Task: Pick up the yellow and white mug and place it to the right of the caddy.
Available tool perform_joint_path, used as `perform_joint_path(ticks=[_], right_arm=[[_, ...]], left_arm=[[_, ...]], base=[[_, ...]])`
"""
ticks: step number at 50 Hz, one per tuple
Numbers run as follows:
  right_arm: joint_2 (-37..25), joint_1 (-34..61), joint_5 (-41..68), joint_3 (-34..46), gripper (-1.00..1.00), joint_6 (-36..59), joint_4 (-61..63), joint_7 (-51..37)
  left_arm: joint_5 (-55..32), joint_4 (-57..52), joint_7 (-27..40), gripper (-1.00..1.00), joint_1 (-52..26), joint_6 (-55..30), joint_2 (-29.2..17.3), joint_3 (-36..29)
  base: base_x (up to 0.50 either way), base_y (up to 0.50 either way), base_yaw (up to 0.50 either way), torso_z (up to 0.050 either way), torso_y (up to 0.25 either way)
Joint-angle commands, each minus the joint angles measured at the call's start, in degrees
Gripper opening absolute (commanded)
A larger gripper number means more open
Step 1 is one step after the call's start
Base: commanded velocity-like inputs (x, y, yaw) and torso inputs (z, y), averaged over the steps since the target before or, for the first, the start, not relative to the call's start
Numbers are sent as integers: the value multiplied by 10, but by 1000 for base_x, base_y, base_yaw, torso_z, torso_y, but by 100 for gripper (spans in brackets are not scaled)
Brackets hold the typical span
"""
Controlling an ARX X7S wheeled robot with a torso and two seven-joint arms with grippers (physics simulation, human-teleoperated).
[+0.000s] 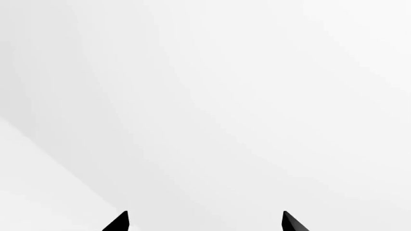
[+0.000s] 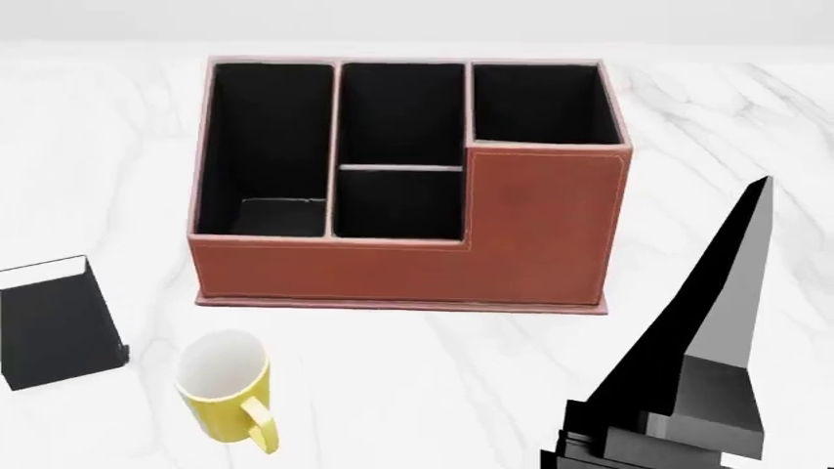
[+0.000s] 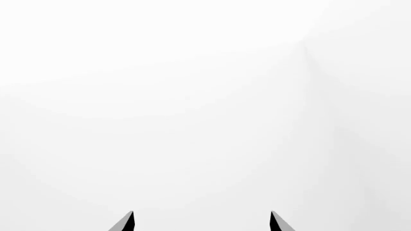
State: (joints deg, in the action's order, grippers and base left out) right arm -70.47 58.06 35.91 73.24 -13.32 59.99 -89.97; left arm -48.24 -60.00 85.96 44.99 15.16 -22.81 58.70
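The yellow and white mug (image 2: pixel 225 388) stands on the white marble table (image 2: pixel 431 391), in front of the caddy's left end, with its handle toward me. The reddish-brown caddy (image 2: pixel 521 239) sits behind it, its black-lined compartments open upward. In the head view one dark pointed finger (image 2: pixel 729 283) of my right arm rises at the right, level with the caddy's right end and well away from the mug. My right gripper (image 3: pixel 201 214) is open with nothing between its tips. My left gripper (image 1: pixel 205 214) is open too and sees only pale surface; it does not appear in the head view.
A black book (image 2: pixel 53 327) with white page edges lies at the left edge, just left of the mug. Bare marble runs to the right of the caddy, partly covered by my right arm.
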Motion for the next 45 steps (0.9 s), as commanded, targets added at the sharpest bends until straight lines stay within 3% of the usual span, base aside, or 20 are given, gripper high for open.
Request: perform_joint_path(ticks=[1,22,45], right_arm=[[3,3,2,3,100,0,0,0],[3,28,5,29,100,9,0,0],[15,41,24,34,100,50,0,0]], left_arm=[[0,0,2,100,0,-1,-2,-1],[3,0,3,100,0,-2,-7,-6],[10,0,11,100,0,-4,-20,-16]], base=[[293,-195,0,0,0],[298,-190,0,0,1],[500,3,0,0,1]])
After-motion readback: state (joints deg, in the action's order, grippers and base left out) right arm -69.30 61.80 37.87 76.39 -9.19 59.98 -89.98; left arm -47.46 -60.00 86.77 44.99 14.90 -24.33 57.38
